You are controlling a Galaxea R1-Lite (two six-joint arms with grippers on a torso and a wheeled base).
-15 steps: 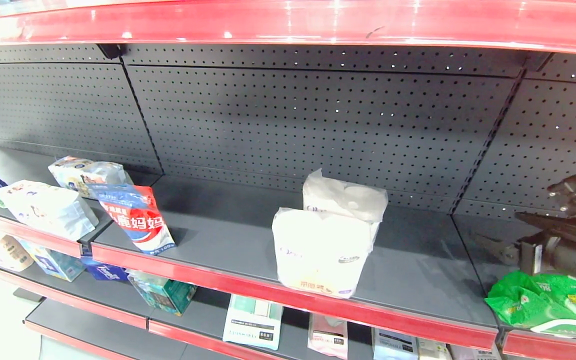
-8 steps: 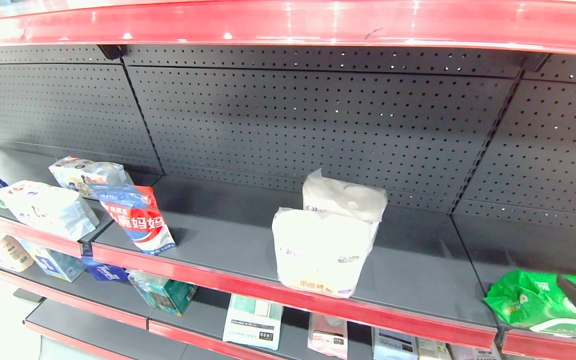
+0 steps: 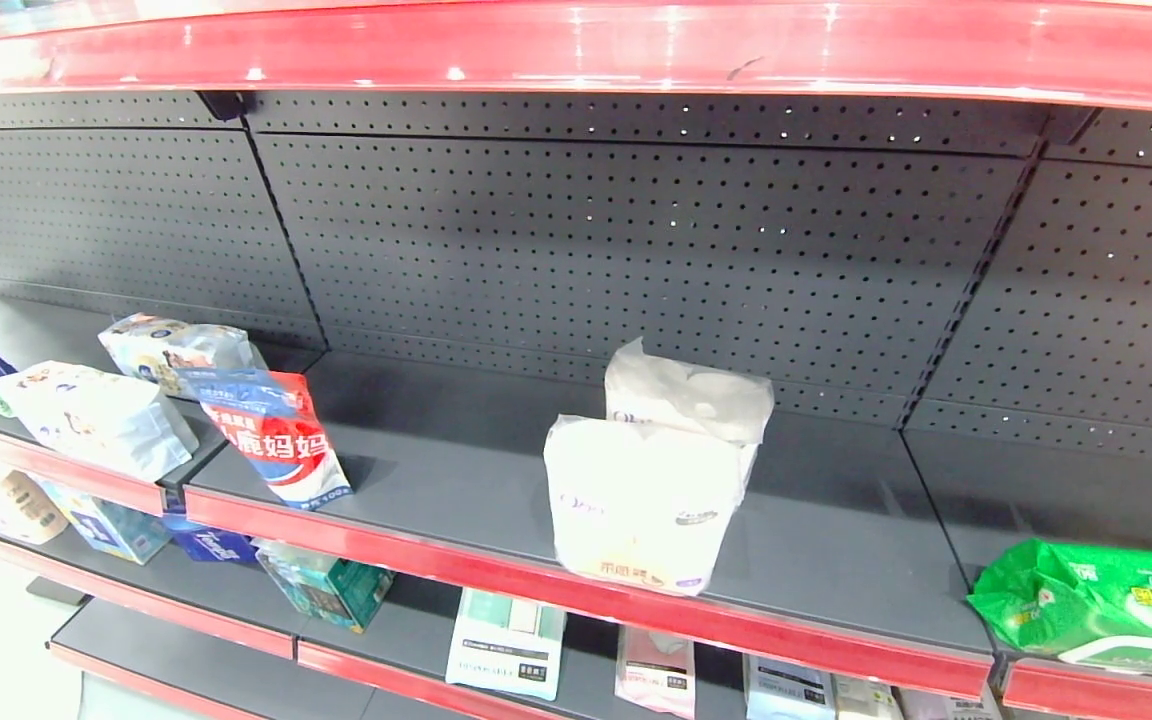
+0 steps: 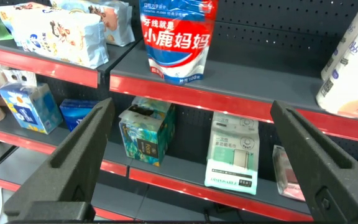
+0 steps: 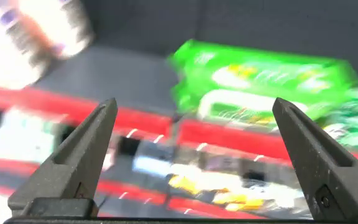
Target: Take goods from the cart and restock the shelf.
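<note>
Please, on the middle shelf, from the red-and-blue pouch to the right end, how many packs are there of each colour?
Red-and-blue pouch: 1
White packs: 2
Green pack: 1
Total: 4

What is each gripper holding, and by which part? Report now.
Nothing is held. The left gripper and the right gripper are both open, with nothing between their fingers; the green pack lies on the shelf, untouched.

Green wipes pack (image 3: 1101, 605), white tissue pack (image 3: 641, 505), red-and-blue pouch (image 3: 276, 435), red-edged shelf (image 3: 456, 480), grey perforated panel (image 3: 636, 250), box (image 3: 336, 590) perhaps teal
</note>
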